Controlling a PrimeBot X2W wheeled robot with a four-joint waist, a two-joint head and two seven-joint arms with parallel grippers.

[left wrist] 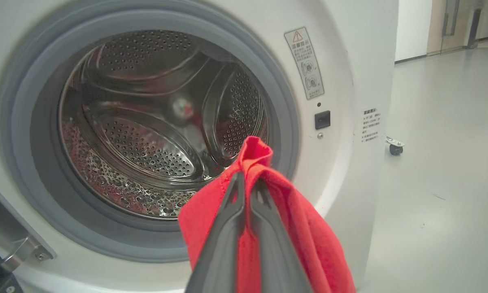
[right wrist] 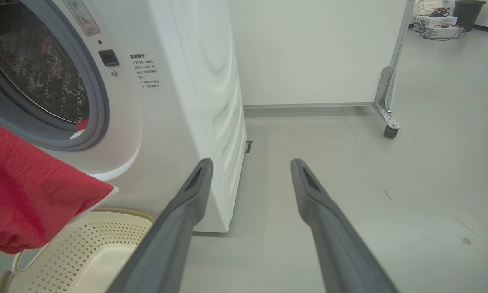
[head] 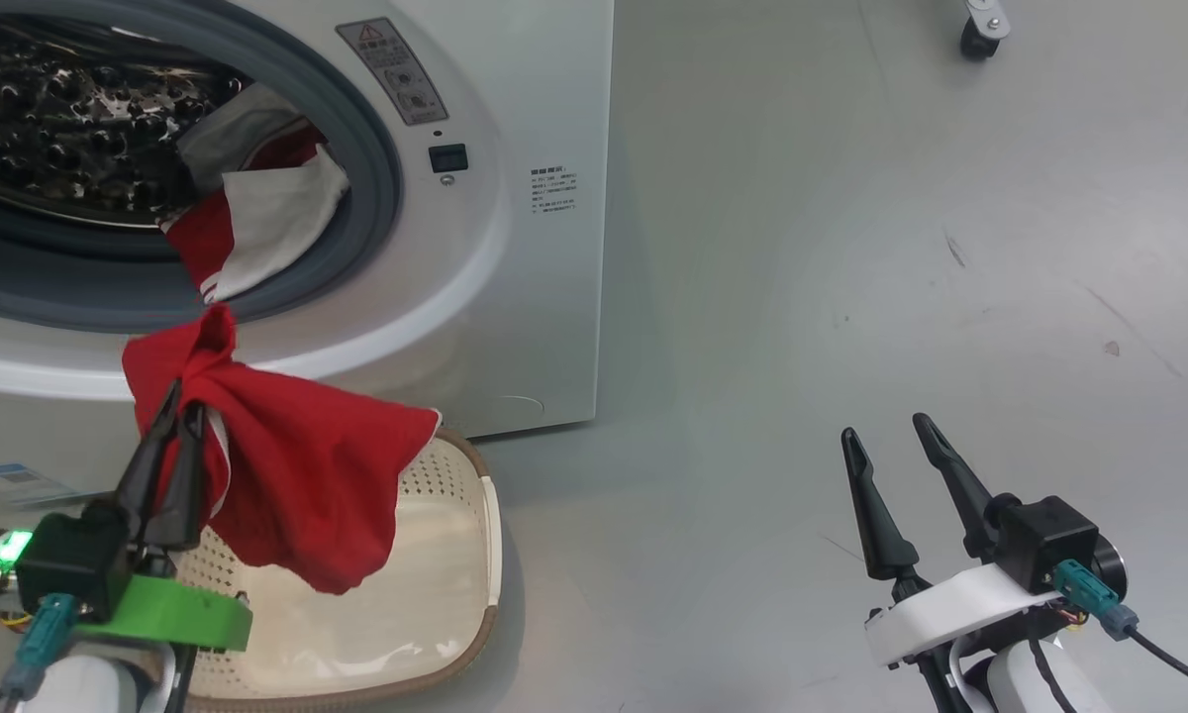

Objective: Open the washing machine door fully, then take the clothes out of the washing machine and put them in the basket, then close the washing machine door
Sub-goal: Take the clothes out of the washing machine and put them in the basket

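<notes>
Well, the left claw (head: 184, 401) is clamped on a red garment (head: 297, 475) dangling above the basket (head: 477, 515); lower it toward the middle before releasing. The right claw (head: 884, 426) gapes, empty.

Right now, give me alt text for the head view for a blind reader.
The left gripper, shut, holds a red garment over the cream basket in front of the washing machine. A second red and white garment spills from its open drum mouth; the right gripper hangs open above the floor.
</notes>
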